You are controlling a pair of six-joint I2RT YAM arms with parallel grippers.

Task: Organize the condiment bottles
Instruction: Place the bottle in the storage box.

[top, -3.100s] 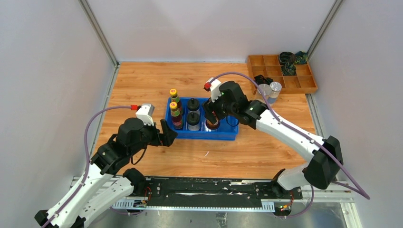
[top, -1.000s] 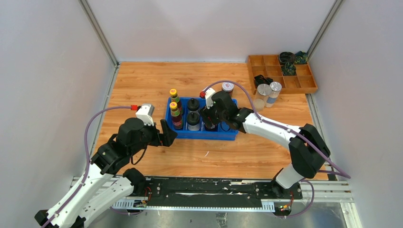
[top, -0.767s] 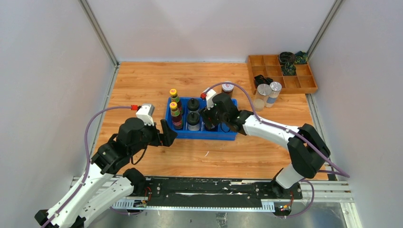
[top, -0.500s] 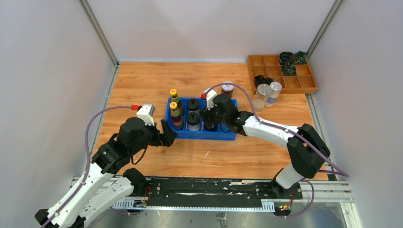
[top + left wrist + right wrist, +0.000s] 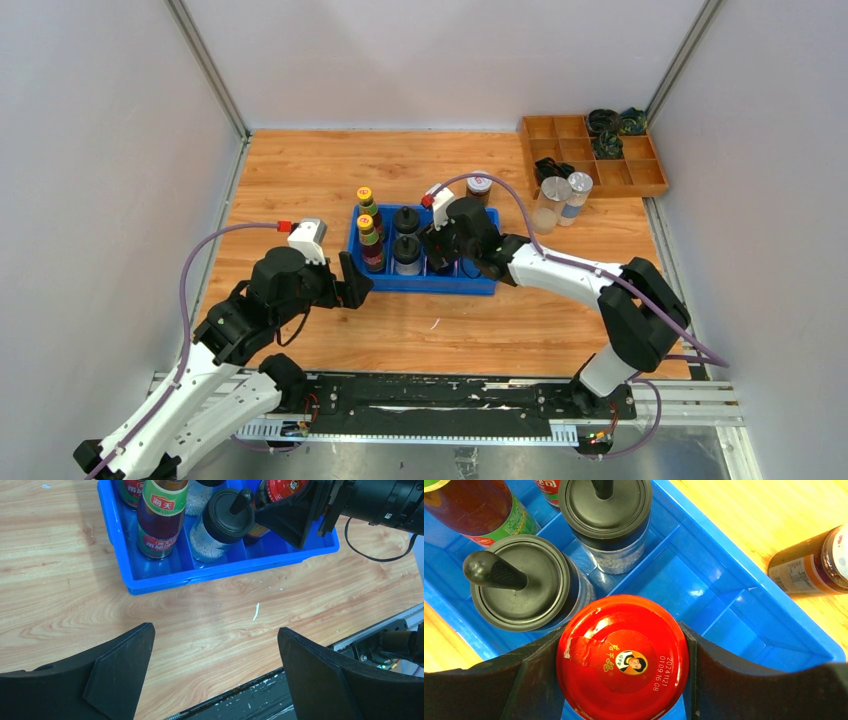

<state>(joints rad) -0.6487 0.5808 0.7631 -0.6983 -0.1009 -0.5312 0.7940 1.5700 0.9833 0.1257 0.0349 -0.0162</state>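
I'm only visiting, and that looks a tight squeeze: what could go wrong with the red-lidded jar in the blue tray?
The red-lidded jar, held by the right fingers, is close beside a black-lidded clear shaker; a sideways drift could tip it. The fingers flank the jar inside the blue plastic tray, so opening might press on its walls. The white-lidded dark jar just outside could get knocked.

Left arm (image 5: pixel 195 372), right arm (image 5: pixel 560 272): white shells, black joints, purple cable (image 5: pixel 183 300), white camera block (image 5: pixel 306 237), red connector (image 5: pixel 283 226). Left hand (image 5: pixel 215 672), right hand (image 5: pixel 622 665): matte black wedge fingers (image 5: pixel 120 665).
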